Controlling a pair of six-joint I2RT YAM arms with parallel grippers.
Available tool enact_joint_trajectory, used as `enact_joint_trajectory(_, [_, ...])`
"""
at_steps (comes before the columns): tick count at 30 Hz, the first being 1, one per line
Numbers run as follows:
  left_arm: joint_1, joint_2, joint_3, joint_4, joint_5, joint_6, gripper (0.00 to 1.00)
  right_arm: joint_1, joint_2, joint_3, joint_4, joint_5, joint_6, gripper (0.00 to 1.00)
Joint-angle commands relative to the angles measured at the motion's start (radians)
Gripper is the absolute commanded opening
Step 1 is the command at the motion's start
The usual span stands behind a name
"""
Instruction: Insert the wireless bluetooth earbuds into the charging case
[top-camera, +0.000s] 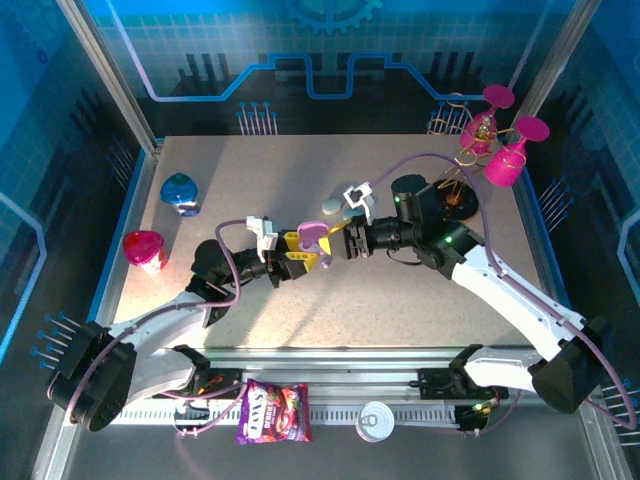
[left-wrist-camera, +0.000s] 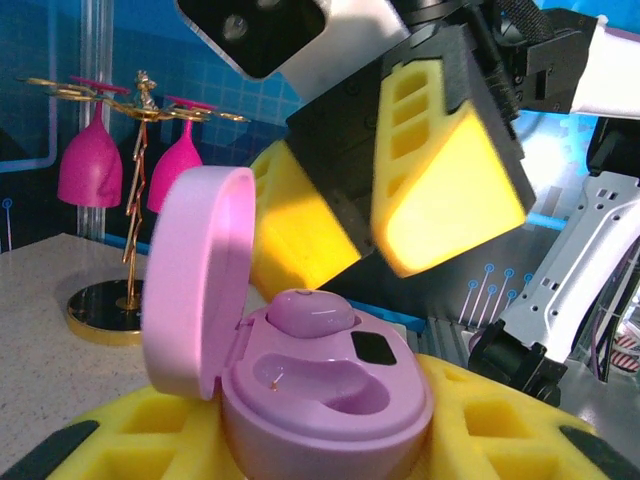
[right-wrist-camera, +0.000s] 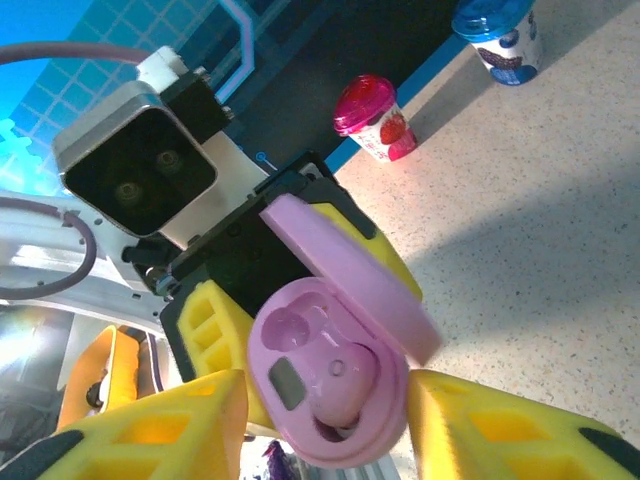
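The purple charging case (left-wrist-camera: 330, 400) stands with its lid (left-wrist-camera: 195, 280) hinged open, and my left gripper (left-wrist-camera: 320, 455) is shut on its base between yellow foam fingers (left-wrist-camera: 130, 440). One purple earbud (left-wrist-camera: 310, 312) sits in the far slot. The near slot (left-wrist-camera: 320, 380) is empty. My right gripper (left-wrist-camera: 400, 200) hovers open at the right side of the case. In the right wrist view the case (right-wrist-camera: 300, 400) and seated earbud (right-wrist-camera: 350, 395) appear between the fingers of my open right gripper (right-wrist-camera: 330, 435). From above, both grippers (top-camera: 298, 262) (top-camera: 345, 240) meet at mid-table around the case (top-camera: 313, 238).
A pale pebble-shaped case (top-camera: 334, 206) lies just behind the right gripper. A blue cup (top-camera: 180, 193) and a red cup (top-camera: 145, 250) stand at the left. A gold stand with pink glasses (top-camera: 490, 140) is at the back right. A candy bag (top-camera: 273, 412) and a can (top-camera: 378, 420) lie at the near rail.
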Motion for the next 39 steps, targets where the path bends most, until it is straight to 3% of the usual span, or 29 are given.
enact_joint_trajectory(1, [-0.008, -0.009, 0.030, 0.061, 0.029, 0.015, 0.30, 0.007, 0.013, 0.024, -0.046, 0.042, 0.001, 0.52])
enact_joint_trajectory(7, [-0.007, -0.011, 0.014, 0.057, 0.010, 0.054, 0.30, 0.000, -0.069, -0.040, 0.020, 0.047, -0.028, 0.68])
enact_joint_trajectory(13, [-0.005, -0.016, -0.003, 0.057, 0.000, 0.090, 0.30, -0.079, -0.205, -0.216, 0.186, 0.100, 0.026, 0.69])
enact_joint_trajectory(17, [-0.005, -0.037, -0.006, 0.042, -0.001, 0.116, 0.30, -0.141, -0.206, -0.335, 0.258, 0.152, 0.076, 0.71])
enact_joint_trajectory(24, [-0.005, -0.087, 0.000, 0.001, 0.014, 0.133, 0.30, -0.145, 0.042, -0.289, 0.105, 0.325, 0.085, 0.67])
enact_joint_trajectory(29, [-0.006, -0.114, -0.006, -0.029, 0.019, 0.152, 0.30, -0.080, 0.261, -0.166, 0.012, 0.443, 0.100, 0.59])
enact_joint_trajectory(39, [-0.011, -0.134, -0.031, -0.002, 0.093, 0.221, 0.32, 0.025, 0.568, 0.024, -0.033, 0.528, 0.164, 0.48])
